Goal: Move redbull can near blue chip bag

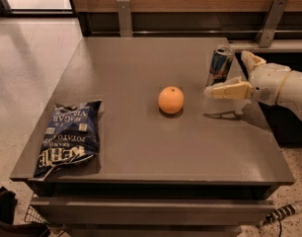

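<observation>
A grey counter (136,58) fills most of the view, with pale floor (32,48) to its left and a wood-panelled wall behind it. Two metal brackets (124,17) rise along the back edge.

The bag (67,138) lies flat near the counter's front left corner. It is dark blue and crinkled, and its white lettering reads upside down from here.

A white arm (284,85) reaches in from the right edge at mid-height. Its pincer (225,73) is spread wide above the counter's right side. The near finger (227,90) points left and crosses just in front of the can's base. The far finger (251,59) sits just right of the can's top. Whether either finger touches the can cannot be told. The near finger casts a thin shadow (222,115) on the counter below it.

The can (220,65) stands upright near the back right corner, between the spread fingers and well apart from the bag.

The orange (170,100) rests near the middle of the counter, between bag and can and closer to the can.
</observation>
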Controlling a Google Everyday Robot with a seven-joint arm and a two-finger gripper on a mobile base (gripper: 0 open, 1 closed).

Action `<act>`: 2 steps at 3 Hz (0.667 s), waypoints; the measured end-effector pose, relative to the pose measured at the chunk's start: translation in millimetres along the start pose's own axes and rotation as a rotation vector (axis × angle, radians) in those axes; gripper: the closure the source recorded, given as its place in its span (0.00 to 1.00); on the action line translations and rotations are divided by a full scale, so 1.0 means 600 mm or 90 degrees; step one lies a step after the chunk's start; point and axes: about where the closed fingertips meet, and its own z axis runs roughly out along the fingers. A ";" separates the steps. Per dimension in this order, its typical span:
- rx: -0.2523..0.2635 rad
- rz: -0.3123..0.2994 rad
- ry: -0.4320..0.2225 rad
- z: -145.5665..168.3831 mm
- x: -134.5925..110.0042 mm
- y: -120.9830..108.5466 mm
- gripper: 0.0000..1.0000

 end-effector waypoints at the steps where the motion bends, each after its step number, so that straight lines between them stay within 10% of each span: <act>1: -0.009 0.017 -0.033 0.017 -0.006 -0.001 0.00; 2: -0.017 0.036 -0.054 0.033 0.002 -0.007 0.15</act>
